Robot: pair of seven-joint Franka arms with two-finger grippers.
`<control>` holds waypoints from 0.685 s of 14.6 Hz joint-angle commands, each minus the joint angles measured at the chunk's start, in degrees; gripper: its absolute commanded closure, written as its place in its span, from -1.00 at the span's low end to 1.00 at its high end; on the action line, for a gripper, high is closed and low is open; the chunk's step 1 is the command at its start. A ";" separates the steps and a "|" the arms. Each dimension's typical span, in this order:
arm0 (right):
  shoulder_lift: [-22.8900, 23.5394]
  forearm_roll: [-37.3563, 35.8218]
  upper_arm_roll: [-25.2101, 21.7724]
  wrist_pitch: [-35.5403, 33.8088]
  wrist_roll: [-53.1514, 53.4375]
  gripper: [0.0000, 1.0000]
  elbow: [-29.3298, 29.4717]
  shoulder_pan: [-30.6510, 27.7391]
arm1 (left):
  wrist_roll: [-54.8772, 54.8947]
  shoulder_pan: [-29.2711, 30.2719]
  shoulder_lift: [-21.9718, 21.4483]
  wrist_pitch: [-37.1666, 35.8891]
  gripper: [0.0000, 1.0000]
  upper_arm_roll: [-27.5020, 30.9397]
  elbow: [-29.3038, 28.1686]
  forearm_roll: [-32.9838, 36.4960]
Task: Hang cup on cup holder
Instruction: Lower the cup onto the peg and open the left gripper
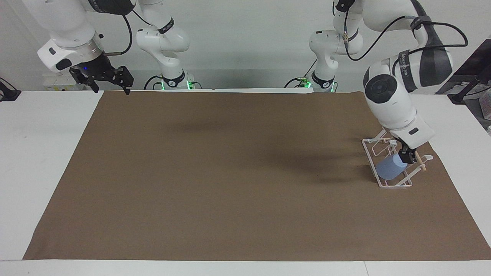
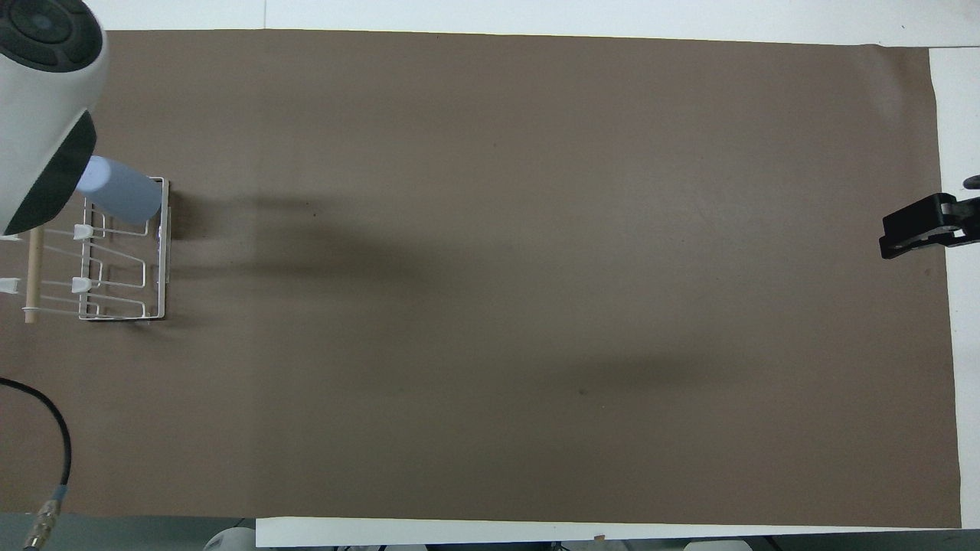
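Observation:
The light-blue cup [image 1: 388,168] [image 2: 122,197] lies slanted on a prong of the white wire cup holder [image 1: 395,185] [image 2: 122,315], at the holder's end farther from the robots. Its narrow base points up toward the wooden rod [image 1: 421,164] [image 2: 32,275]. My left gripper [image 1: 407,157] hangs open right at the cup's raised base, over the rod. Whether it touches the cup I cannot tell. The overhead view hides this gripper under the arm's wrist. My right gripper [image 1: 111,90] [image 2: 930,229] waits open and empty in the air over the mat's edge at the right arm's end.
A brown mat [image 1: 230,172] covers most of the white table. The cup holder stands near the mat's edge at the left arm's end. The left arm's cable [image 2: 46,459] hangs over the mat's near corner there.

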 commanded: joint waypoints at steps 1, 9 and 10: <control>0.00 0.81 0.19 -0.06 -1.20 -0.99 0.35 -0.68 | 4.13 0.73 0.53 1.75 -1.00 -0.23 -1.05 -6.57; 0.00 0.81 0.19 0.12 -1.11 -0.98 0.35 -0.68 | 29.94 5.91 -2.89 -1.93 -1.00 -0.23 -0.96 -29.87; 0.00 0.81 0.19 0.20 -1.11 -0.99 0.26 -0.68 | 36.00 7.22 -3.85 -2.81 -1.00 -0.23 -1.05 -31.29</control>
